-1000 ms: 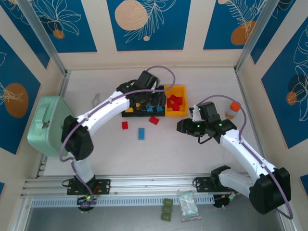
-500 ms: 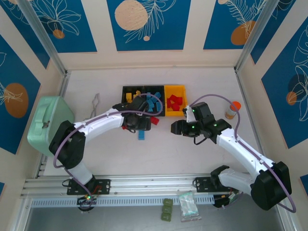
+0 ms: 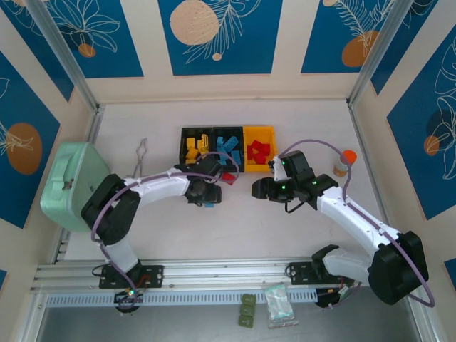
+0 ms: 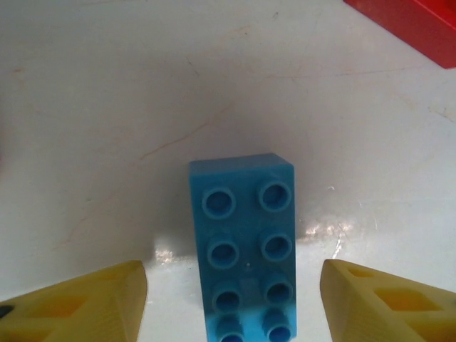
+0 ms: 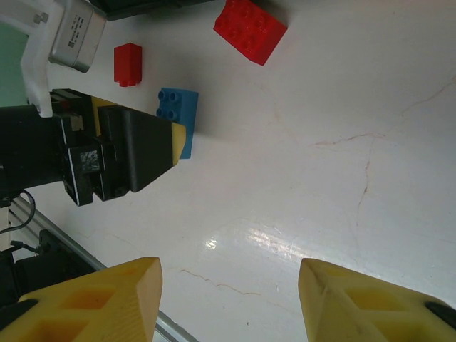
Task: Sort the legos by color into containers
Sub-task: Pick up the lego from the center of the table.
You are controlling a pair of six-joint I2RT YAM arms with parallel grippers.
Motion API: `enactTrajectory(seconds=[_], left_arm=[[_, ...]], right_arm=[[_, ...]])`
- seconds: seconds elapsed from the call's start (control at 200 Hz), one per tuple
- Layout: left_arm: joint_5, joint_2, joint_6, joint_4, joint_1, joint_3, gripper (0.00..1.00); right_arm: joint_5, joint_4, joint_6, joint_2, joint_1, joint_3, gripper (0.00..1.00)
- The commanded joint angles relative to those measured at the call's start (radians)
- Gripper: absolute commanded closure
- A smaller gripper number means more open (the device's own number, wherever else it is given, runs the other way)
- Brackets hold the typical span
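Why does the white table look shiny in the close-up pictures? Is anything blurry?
Left wrist view: the blue brick is sharp, with small glare spots on the glossy table on both sides of it and a soft shadow around it. Right wrist view: a brighter glare patch low on the table; the larger red brick is crisp. Top external view: even light, no obvious glare.

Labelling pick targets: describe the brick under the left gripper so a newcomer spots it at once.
Just on the arms' side of the row of three bins, the left gripper hangs open over the white table. Between its fingers lies a long blue brick, two rows of four studs. Its loose neighbours, a wide brick and a small brick, are red.
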Motion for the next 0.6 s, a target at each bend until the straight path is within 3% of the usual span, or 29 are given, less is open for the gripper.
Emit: enactTrajectory(seconds=[0.0, 0.085, 0.165, 0.42, 0.595], left_arm=[[-0.012, 0.029, -0.019, 0.018, -0.013, -0.002, 0.45], [-0.014, 0.034, -0.015, 0.013, -0.013, -0.001, 0.62], [-0.017, 0.028, -0.009, 0.0, -0.014, 0.008, 0.72], [-0.03, -0.041, 0.024, -0.074, -0.015, 0.069, 0.73], [-0.031, -0.039, 0.08, -0.14, -0.01, 0.199, 0.73]], right_arm=[[0.004, -0.001, -0.003, 0.003, 0.006, 0.024, 0.47], [0.008, -0.004, -0.001, 0.003, 0.005, 0.024, 0.47], [0.01, -0.005, -0.002, 0.004, 0.005, 0.025, 0.47], [0.012, 0.003, -0.003, 0.007, 0.005, 0.023, 0.47], [0.014, 0.019, 0.006, 0.0, 0.005, 0.006, 0.46]])
